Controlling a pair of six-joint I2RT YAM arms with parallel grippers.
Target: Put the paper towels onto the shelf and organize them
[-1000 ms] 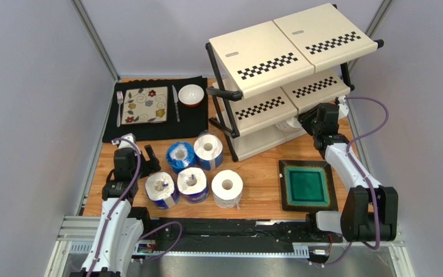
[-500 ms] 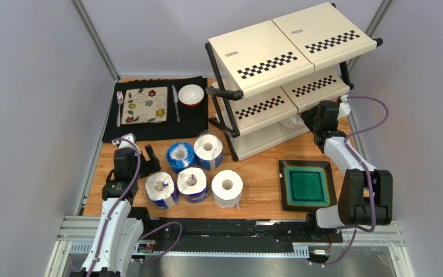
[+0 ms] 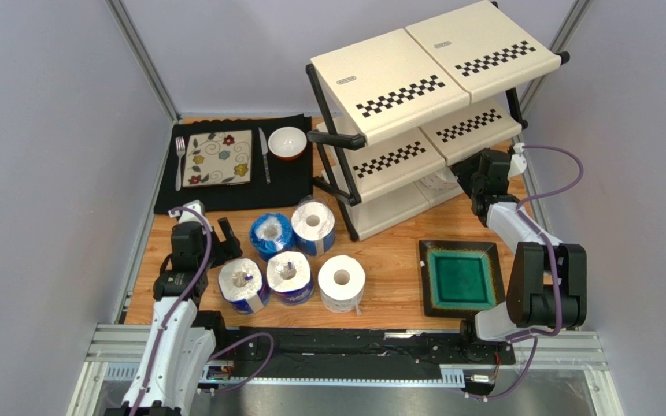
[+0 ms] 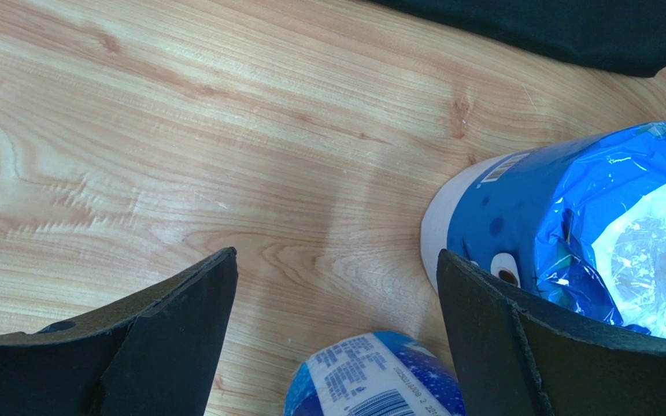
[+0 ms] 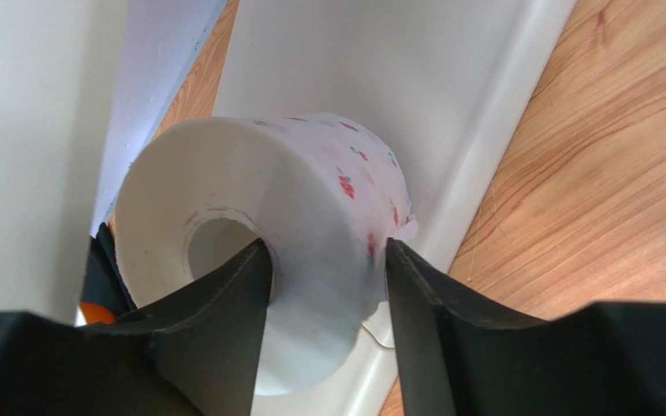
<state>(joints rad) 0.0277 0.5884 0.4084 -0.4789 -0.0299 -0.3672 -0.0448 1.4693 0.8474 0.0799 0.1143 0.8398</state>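
Step judged: white paper roll (image 5: 310, 199) set on lowest tier of shelf (image 3: 397, 82). Right pincer (image 5: 328, 251) astride roll wall, one finger in core; pinch or release cannot be told. Left pincer (image 4: 336, 260) wide, empty, near wrapped rolls (image 3: 271, 236) on table (image 3: 389, 260). Next called for: jaws spread, arm drawn back clear.

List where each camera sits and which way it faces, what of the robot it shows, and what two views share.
Top external: above and behind the bases, looking down at the table; both arms show, left gripper and right gripper.
Left wrist: on the left arm, facing down at the wood; its open fingers frame the view.
Right wrist: on the right arm, facing the shelf's bottom tier; its fingers straddle a white roll's wall.
Shared: top and left wrist both show a blue-wrapped roll.
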